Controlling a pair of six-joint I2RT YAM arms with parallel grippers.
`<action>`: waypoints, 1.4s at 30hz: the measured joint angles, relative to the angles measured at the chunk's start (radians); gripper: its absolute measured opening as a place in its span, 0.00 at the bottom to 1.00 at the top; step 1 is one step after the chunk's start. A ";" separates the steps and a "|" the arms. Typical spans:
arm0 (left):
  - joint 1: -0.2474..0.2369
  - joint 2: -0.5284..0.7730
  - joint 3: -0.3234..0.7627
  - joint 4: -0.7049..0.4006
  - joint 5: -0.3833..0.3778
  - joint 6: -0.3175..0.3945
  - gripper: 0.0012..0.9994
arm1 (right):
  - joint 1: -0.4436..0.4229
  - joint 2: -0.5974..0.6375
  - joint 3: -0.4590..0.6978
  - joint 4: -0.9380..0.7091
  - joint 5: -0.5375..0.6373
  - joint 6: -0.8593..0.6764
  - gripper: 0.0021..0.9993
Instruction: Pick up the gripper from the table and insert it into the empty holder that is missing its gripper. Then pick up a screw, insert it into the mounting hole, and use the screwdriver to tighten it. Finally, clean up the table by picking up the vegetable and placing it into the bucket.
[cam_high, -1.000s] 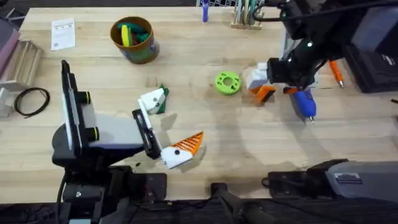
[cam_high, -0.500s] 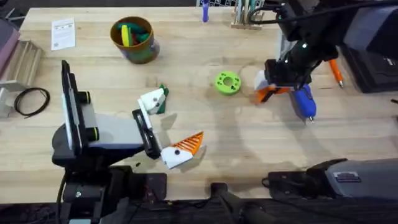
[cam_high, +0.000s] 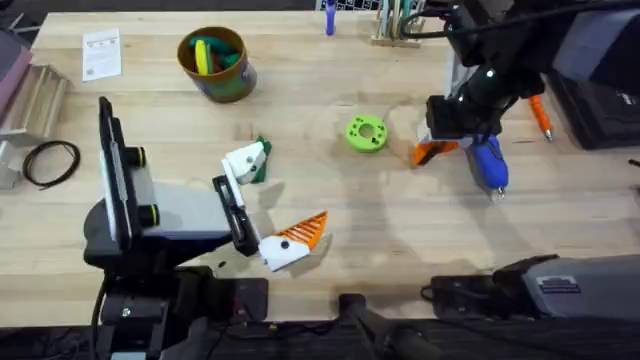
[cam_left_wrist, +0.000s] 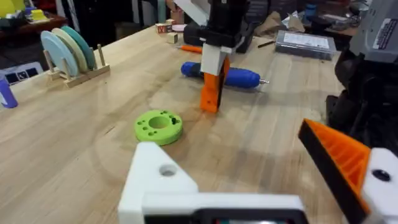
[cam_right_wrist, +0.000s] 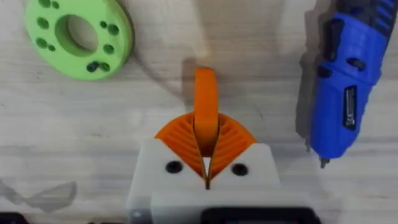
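Since a second ago the right gripper (cam_right_wrist: 206, 163) has tipped down, pads clenched on the orange gripper (cam_right_wrist: 206, 112), its tip near the table (cam_high: 330, 230). The blue screwdriver (cam_high: 489, 165) lies just beside it. The left gripper (cam_high: 262, 205) rests spread apart by the vegetable (cam_high: 259, 160). The bucket (cam_high: 214, 64) holds toys.

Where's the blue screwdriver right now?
In the overhead view the screwdriver lies on the table's right side, just right of the right gripper.

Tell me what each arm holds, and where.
Right gripper pinches the orange finger at its near end. Left gripper is open, holding nothing.
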 joint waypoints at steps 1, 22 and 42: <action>0.000 0.000 0.000 0.000 0.000 0.000 0.99 | 0.000 -0.001 0.001 -0.008 0.000 0.000 0.01; 0.000 0.000 0.000 0.000 0.000 0.000 0.99 | 0.036 -0.288 0.186 -0.060 -0.151 0.001 0.01; 0.000 0.000 0.000 0.000 0.000 0.000 0.99 | 0.035 -0.312 -0.190 0.581 -0.721 0.170 0.01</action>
